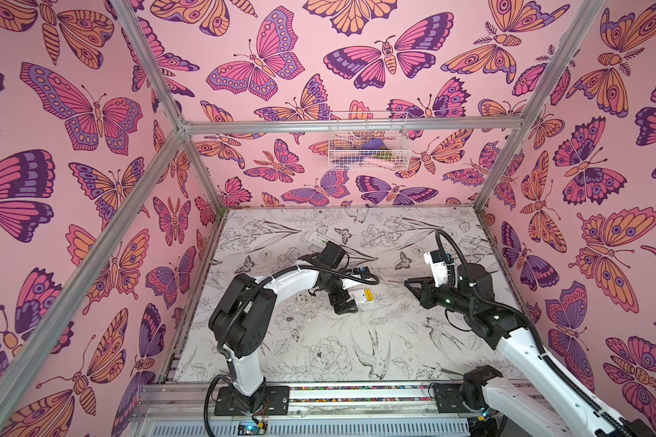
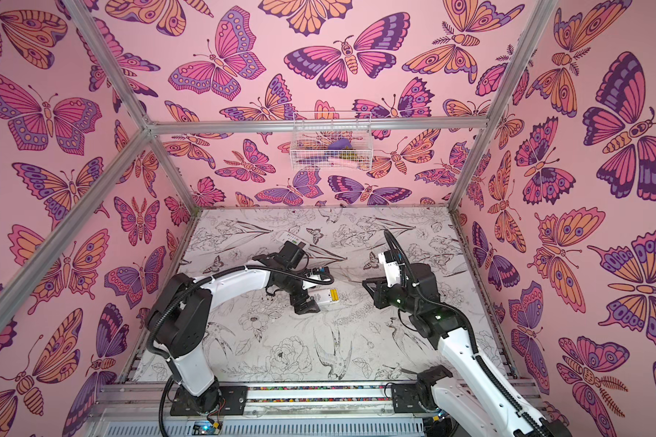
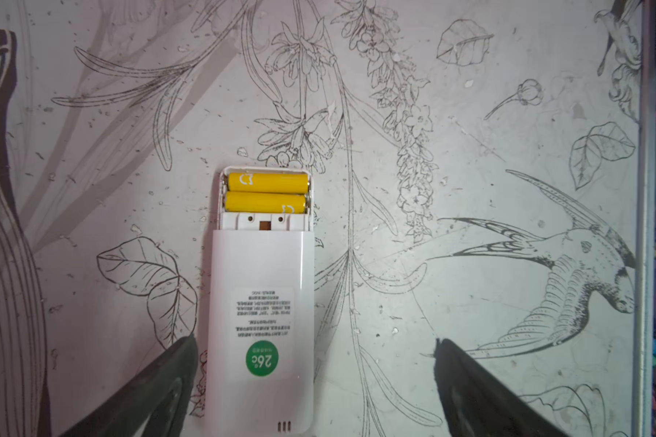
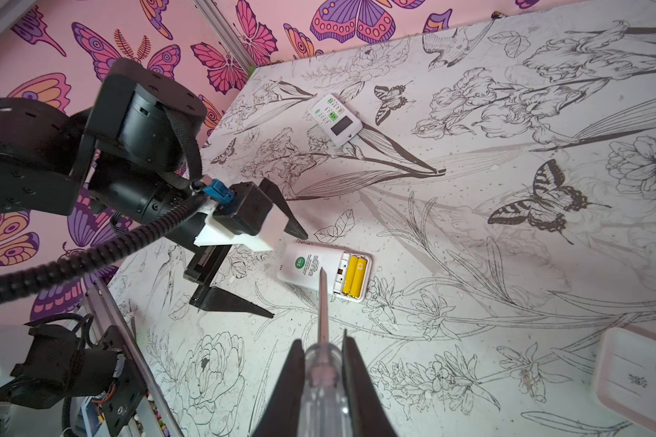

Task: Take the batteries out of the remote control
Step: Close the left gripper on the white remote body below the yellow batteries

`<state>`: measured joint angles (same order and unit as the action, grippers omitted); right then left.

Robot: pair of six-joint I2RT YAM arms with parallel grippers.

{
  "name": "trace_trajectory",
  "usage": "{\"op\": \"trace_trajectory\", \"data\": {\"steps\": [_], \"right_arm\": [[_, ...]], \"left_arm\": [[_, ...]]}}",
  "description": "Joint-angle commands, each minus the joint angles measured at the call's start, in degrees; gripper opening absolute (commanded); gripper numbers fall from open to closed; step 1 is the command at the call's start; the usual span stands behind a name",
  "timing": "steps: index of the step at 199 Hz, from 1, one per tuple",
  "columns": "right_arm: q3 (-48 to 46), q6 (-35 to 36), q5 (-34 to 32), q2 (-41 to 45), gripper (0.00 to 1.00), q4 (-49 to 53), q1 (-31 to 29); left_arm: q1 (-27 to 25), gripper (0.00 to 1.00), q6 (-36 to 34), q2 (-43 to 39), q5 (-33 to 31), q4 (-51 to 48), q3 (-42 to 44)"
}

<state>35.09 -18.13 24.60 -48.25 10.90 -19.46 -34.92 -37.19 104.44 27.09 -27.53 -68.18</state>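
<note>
Under both claws: the table (image 3: 470, 113). On it the remote control (image 3: 260, 302) lies back-up, label end between the left gripper (image 3: 314, 338)'s fingers, hard by one of them; contact unclear, and nothing pins it.

Risk: levering with the screwdriver (image 4: 322, 363) could shove the unheld remote across the table, or the tip could skid off the plastic. A freed cell might spring out and roll off.

The batteries (image 3: 266, 201), two yellow, sit side by side in the open compartment at the remote's end farthest from the left claw, just past the screwdriver tip ahead of the right gripper (image 4: 322, 338).

Left claw: spread wide, holding nothing. Right claw: clamped on the screwdriver's clear handle, shaft aimed at the remote.
</note>
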Motion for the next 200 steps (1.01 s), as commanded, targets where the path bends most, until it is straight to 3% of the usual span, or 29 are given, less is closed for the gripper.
{"op": "trace_trajectory", "data": {"steps": [1,71,100,157,200], "right_arm": [[-0.46,1.16,-0.63,0.35,0.0,0.01,0.48],[-0.23,1.63,-0.96,-0.1,0.0,0.71,0.61],[-0.4,1.66,-0.87,-0.77,0.0,0.13,0.73],[0.26,1.7,-0.21,-1.74,0.0,0.46,1.27],[0.33,1.61,-0.11,-0.65,0.0,0.35,1.78]], "left_arm": [[-0.67,0.98,-1.96,1.84,-1.14,-0.26,-1.25],[-0.98,0.98,-2.15,6.42,-9.04,2.73,-3.75],[-1.0,0.97,-2.18,7.87,-8.97,2.86,-4.54],[-2.27,0.82,-2.98,8.8,-8.69,1.46,-4.74],[-2.55,0.61,-2.45,9.33,-9.59,0.3,-5.52]]}}
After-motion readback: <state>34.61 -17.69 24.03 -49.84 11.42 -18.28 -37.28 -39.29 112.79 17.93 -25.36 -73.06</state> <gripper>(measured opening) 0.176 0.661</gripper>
